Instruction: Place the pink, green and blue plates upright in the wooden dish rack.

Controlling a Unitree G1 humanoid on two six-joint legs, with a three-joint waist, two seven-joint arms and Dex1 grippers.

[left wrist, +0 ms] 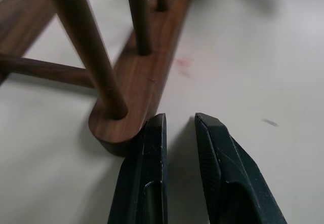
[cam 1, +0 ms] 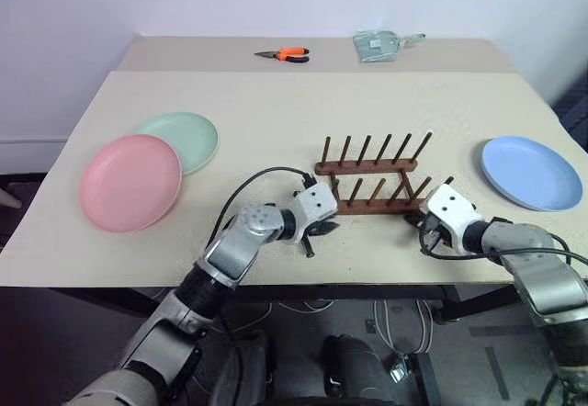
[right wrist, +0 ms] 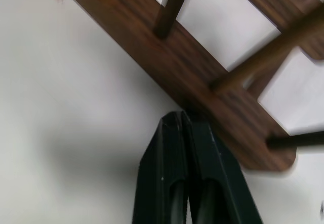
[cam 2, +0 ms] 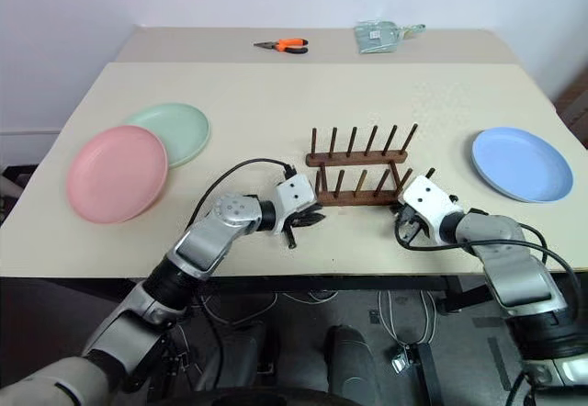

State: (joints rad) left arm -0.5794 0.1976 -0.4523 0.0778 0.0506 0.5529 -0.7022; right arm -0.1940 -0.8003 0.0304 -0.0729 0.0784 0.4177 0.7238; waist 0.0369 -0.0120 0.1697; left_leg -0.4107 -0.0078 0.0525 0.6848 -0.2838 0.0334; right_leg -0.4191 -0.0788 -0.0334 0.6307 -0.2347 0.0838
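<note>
The wooden dish rack (cam 1: 372,178) stands empty in the middle of the table near the front. A pink plate (cam 1: 130,182) lies flat at the left, overlapping the rim of a green plate (cam 1: 184,138) behind it. The blue plate (cam 1: 531,173) lies flat at the right. My left gripper (left wrist: 179,120) sits low at the left end of the rack's near rail (left wrist: 136,92), its fingers a narrow gap apart with nothing between them, one finger against the rail's rounded end. My right gripper (right wrist: 181,115) is shut, its tips against the near rail (right wrist: 192,77) at the rack's right end.
Orange-handled pliers (cam 1: 285,54) and a pale green packet (cam 1: 378,46) lie at the far side of the table. The table's front edge (cam 1: 367,282) runs just below both grippers. A white wall stands behind the table.
</note>
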